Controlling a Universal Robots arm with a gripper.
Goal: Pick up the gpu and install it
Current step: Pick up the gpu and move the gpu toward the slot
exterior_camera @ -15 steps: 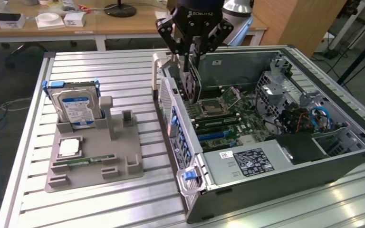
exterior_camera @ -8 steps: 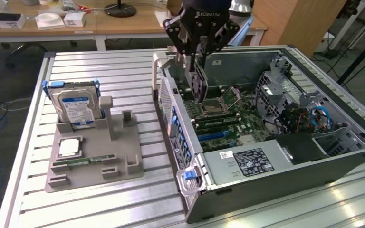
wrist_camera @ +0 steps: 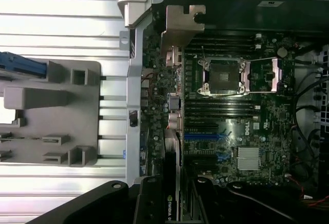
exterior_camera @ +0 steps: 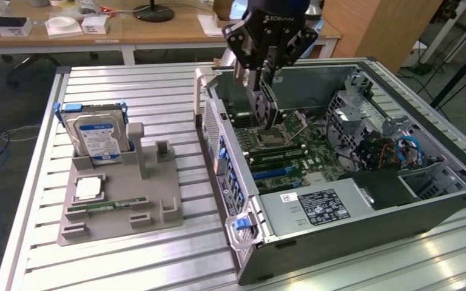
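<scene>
Exterior view: my tool (exterior_camera: 266, 76) is partly closed on the gpu (exterior_camera: 266, 109), gripping its top edge above the motherboard (exterior_camera: 302, 154) inside the open case (exterior_camera: 427, 203). The hard drive (exterior_camera: 97, 136) stands well apart on the bench (exterior_camera: 136, 85). The card is thin, dark and upright.

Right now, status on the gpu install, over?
Pincer shut on gpu. It stands on edge inside open case, over motherboard by CPU socket. Hard drive in holder outside case, not in the way.
</scene>
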